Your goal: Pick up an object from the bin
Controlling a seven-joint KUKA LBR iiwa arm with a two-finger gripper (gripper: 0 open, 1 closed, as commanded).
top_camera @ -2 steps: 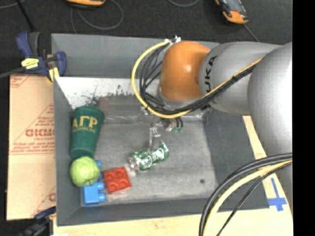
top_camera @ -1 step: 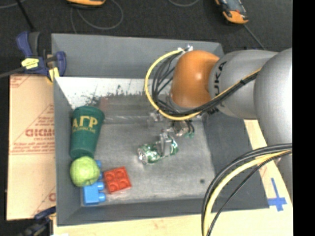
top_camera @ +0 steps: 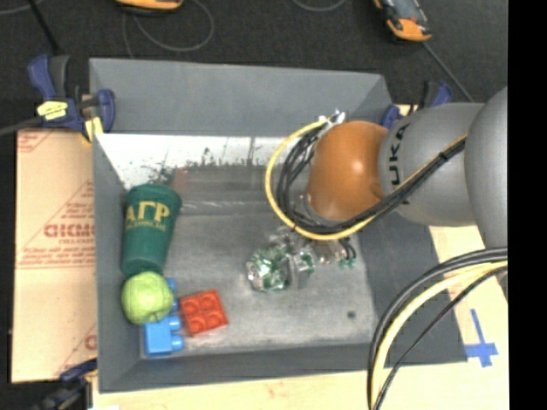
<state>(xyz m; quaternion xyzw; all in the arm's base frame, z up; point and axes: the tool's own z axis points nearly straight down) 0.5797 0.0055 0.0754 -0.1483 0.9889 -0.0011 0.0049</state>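
Observation:
A crumpled silvery-green wrapper lies near the middle of the bin floor. My gripper sits low over the floor, just right of the wrapper and touching or nearly touching its right edge. The arm's orange cover hides most of the gripper. To the left, well apart from it, a red toy brick lies flat near the bin's front wall.
Along the left wall a dark green cup with pale letters lies on its side. A yellow-green ball rests below it, and a blue toy brick sits in the front left corner. The arm and its cables cover the bin's right side.

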